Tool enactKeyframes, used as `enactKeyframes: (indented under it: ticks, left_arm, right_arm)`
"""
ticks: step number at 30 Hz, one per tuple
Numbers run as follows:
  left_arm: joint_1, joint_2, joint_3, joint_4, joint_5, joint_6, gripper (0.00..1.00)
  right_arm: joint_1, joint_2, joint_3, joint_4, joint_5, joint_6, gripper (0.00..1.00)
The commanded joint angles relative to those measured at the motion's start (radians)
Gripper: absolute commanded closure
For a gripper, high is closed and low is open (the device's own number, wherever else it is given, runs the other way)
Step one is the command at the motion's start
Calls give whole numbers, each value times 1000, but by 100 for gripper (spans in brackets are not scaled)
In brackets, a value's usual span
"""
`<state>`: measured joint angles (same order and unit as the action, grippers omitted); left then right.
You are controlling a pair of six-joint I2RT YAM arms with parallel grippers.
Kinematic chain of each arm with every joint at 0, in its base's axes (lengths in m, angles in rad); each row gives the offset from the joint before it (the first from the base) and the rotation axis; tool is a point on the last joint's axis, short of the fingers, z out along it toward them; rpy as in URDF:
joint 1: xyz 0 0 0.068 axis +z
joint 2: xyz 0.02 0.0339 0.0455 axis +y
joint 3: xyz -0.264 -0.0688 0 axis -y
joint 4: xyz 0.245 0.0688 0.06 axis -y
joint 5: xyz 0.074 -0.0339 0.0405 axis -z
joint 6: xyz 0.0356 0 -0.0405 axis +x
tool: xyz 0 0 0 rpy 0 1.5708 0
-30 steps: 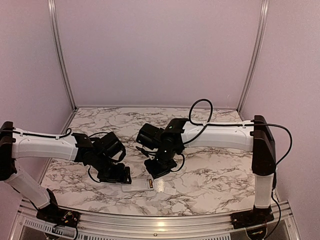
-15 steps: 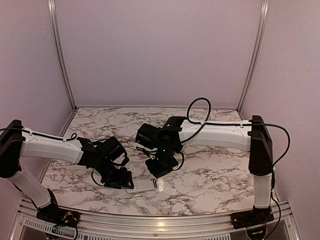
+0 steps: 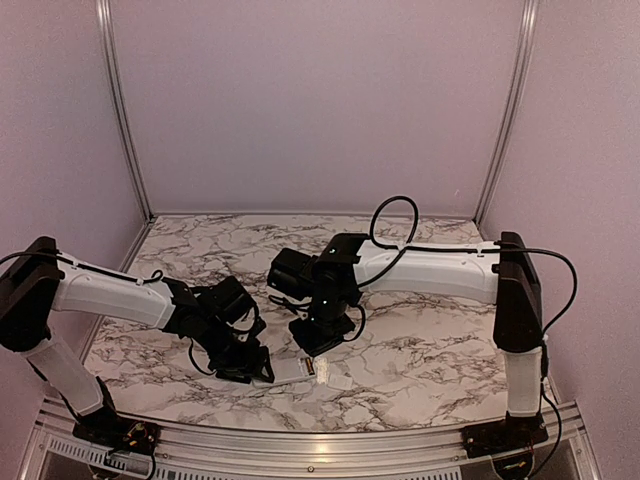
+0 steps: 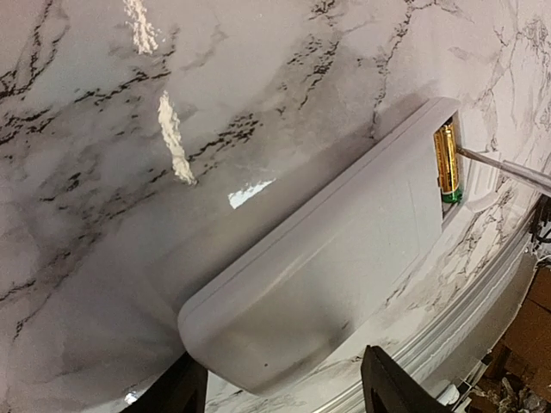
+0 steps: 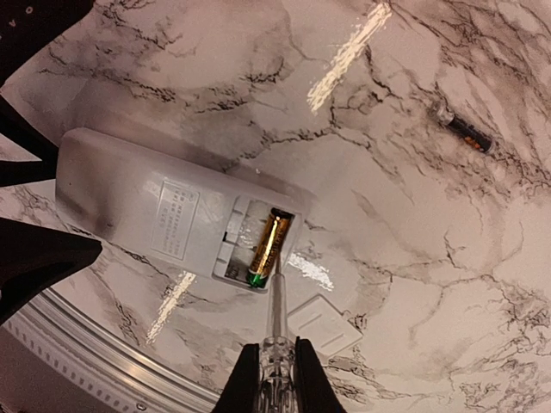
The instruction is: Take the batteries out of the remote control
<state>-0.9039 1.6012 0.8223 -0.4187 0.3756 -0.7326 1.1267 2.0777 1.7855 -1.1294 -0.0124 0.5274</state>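
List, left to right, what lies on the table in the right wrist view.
remote control → battery in its recess → white cover piece → loose battery

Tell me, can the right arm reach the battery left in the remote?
Probably yes: the cover lies off beside the remote, leaving the battery bare, and the tool in the right pincer has its tip at it.
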Motion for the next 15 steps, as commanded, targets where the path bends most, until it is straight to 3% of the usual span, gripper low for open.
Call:
enactKeyframes:
  ticks: [1, 15]
  left_arm:
    - [6, 23, 10, 17, 22, 18, 36]
    - [47, 14, -24, 159, 149, -9, 36]
  right_arm:
    - [9, 47, 22, -29, 24, -7, 100]
    - [8, 38, -19, -8, -15, 7, 100]
